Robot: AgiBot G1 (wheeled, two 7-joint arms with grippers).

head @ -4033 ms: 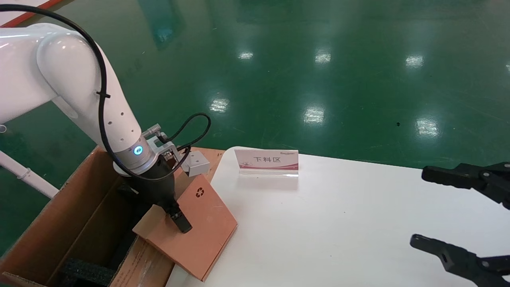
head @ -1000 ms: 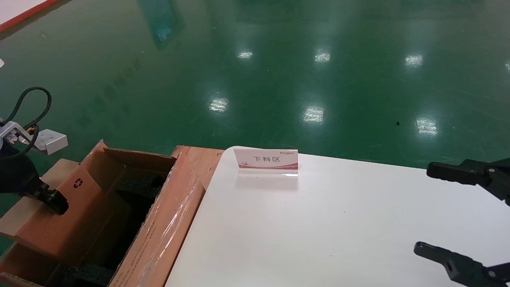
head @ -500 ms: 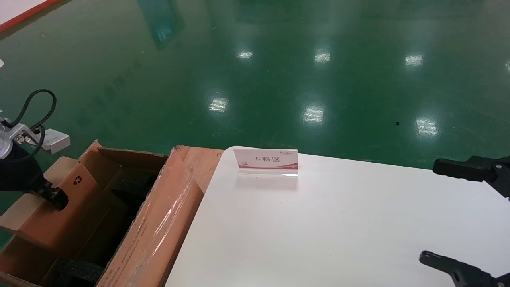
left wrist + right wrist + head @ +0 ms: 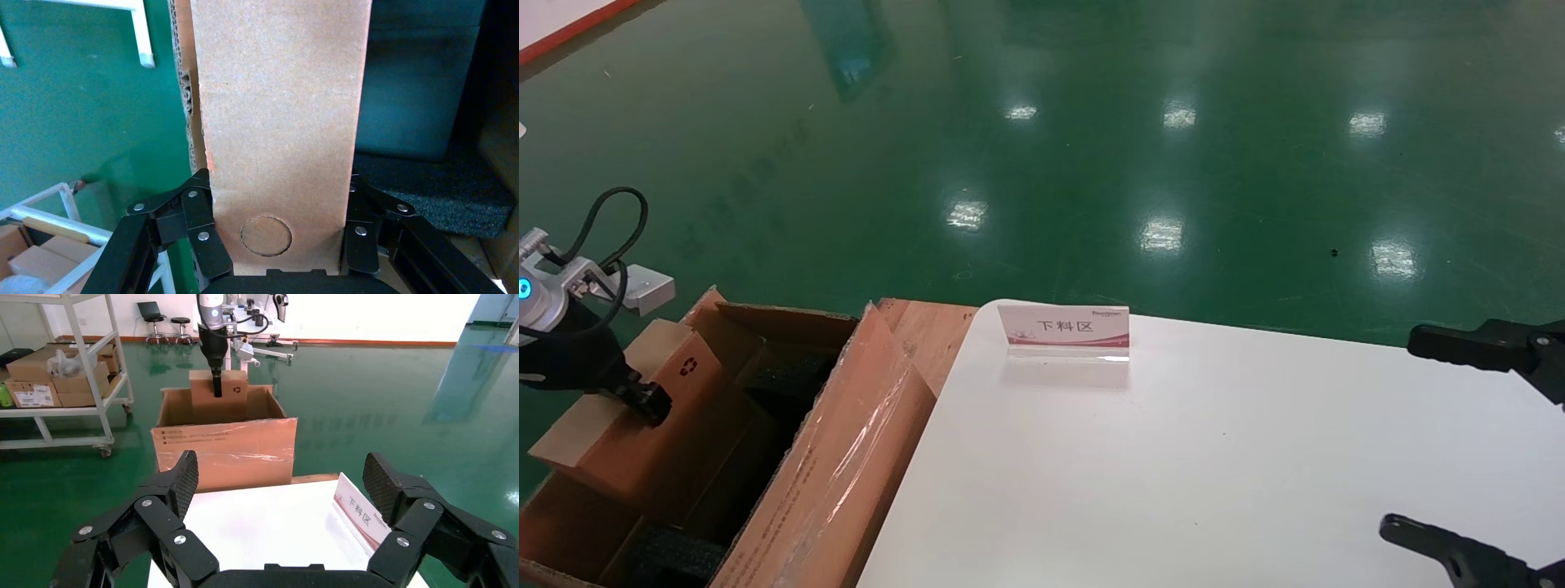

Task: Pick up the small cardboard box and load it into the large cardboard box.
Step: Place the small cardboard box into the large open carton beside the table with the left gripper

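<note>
Orange-brown cardboard fills the left gripper (image 4: 278, 245), whose jaws pinch the small cardboard box (image 4: 641, 425) by its two sides, holding it tilted over the far-left edge of the large cardboard box (image 4: 846, 457). To load it well, I judge it should go on down beside the black foam (image 4: 428, 190), inside the wall. The right gripper (image 4: 278, 496) hangs spread wide over the white table (image 4: 1173, 457).

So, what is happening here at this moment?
The left gripper holds the small orange-brown cardboard box, jaws shut on its sides, partly lowered into the open top of the large brown corrugated cardboard box. It is not released yet. The right gripper waits open over the white table, near a small sign.
</note>
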